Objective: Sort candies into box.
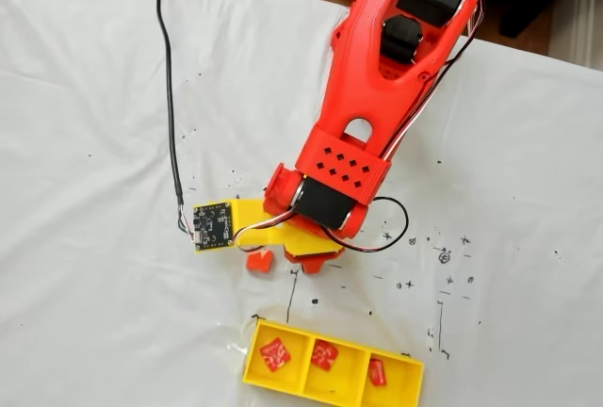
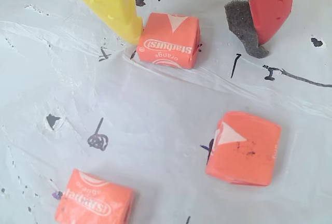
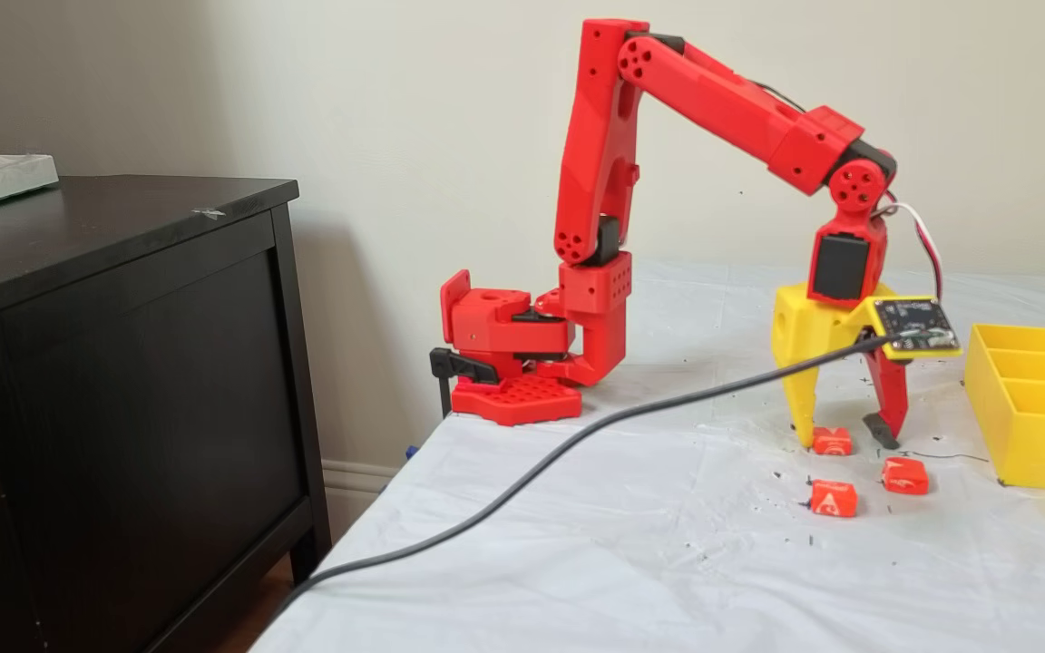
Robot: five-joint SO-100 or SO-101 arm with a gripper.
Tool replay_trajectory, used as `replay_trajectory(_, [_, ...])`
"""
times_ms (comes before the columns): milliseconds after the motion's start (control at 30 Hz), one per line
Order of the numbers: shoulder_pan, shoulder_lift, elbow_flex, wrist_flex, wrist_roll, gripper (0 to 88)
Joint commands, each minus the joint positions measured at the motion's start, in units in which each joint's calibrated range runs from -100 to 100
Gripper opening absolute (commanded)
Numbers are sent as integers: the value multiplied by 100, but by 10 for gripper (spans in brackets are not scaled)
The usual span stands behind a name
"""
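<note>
Now | two orange candies (image 2: pixel 243 147) lie loose on the white sheet (image 2: pixel 155 120), waiting | gripper (image 2: pixel 194 27) spread wide around a third candy (image 2: pixel 168 40); yellow finger (image 2: pixel 116 6) touches it, red finger (image 2: pixel 270 6) stands apart, probably so it can close on it | box (image 1: pixel 332 383) beyond holds three deeper red candies (image 1: pixel 275 353), one per compartment.

fingers (image 2: pixel 129 24) straddle candy (image 2: pixel 168 41) | 2 candies nearby | box (image 3: pixel 1030 399) beside
</note>
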Motion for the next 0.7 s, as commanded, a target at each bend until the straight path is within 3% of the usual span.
replay_trajectory(0, [-30, -4, -97, -11, -24, 165])
replay_trajectory(33, [-30, -4, -97, -20, -34, 95])
replay_trajectory(300, [60, -276, -288, 324, -93, 8])
replay_trajectory(667, [-501, -1862, -1098, 1028, -440, 1])
